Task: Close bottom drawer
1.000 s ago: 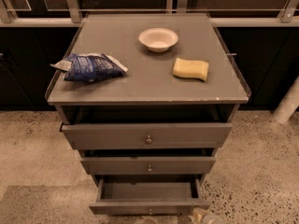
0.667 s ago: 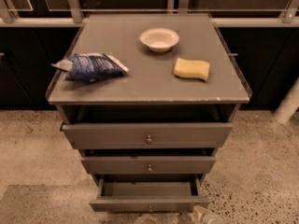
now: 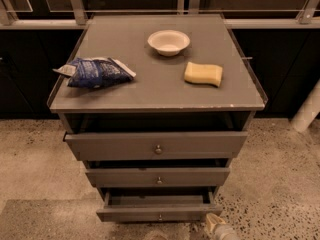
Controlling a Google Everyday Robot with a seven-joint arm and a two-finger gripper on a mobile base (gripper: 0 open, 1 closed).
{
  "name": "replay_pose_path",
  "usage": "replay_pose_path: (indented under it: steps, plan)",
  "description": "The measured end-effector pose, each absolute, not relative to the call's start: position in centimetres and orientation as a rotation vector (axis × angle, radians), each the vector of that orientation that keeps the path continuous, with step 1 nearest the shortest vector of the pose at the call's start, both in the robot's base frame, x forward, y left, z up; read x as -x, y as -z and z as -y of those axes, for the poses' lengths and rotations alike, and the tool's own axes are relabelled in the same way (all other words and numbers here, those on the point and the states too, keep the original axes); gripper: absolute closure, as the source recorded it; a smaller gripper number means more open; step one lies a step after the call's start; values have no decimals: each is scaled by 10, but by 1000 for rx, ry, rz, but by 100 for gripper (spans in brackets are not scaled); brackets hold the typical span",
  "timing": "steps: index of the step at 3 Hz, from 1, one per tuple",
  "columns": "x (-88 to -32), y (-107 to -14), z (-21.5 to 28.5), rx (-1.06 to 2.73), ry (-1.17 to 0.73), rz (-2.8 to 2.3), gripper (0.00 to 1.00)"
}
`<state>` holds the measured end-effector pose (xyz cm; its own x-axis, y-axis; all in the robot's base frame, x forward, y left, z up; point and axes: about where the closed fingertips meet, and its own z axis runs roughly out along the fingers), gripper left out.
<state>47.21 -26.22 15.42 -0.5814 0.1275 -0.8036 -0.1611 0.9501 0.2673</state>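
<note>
cabinet (image 3: 150, 96): a grey-brown unit with a flat top and three drawers stacked below, standing on a speckled floor (image 3: 280, 184).
bottom drawer (image 3: 150, 213): the lowest and narrowest of the three, just above the floor; it is pulled out, so its inside shows as a dark open tray behind the short front panel.
knob (image 3: 160, 217): a tiny round metal one in the middle of the bottom drawer's front.
middle drawer (image 3: 158, 176): above it, sticking out a little, with a dark gap along its top edge.
top drawer (image 3: 156, 145): the widest, also standing out from the frame, with a round knob at its centre.
gripper (image 3: 218, 227): a pale shape at the lower edge of the view, just beside the right front corner of the bottom drawer; it is pressed together; whether it touches the drawer cannot be told.
bowl (image 3: 169, 42): white, upright, toward the back of the cabinet top.
sponge (image 3: 203, 74): yellow, lying flat, in front and to the right of the bowl.
bag (image 3: 95, 72): blue and crumpled, lying near the left edge of the top, well apart from the sponge.
</note>
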Motion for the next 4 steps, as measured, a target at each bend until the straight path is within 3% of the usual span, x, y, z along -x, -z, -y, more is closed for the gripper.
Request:
replay_pose_path:
  steps: [4]
  plan:
    - [-528,-167,241,19,-423,-1999,100]
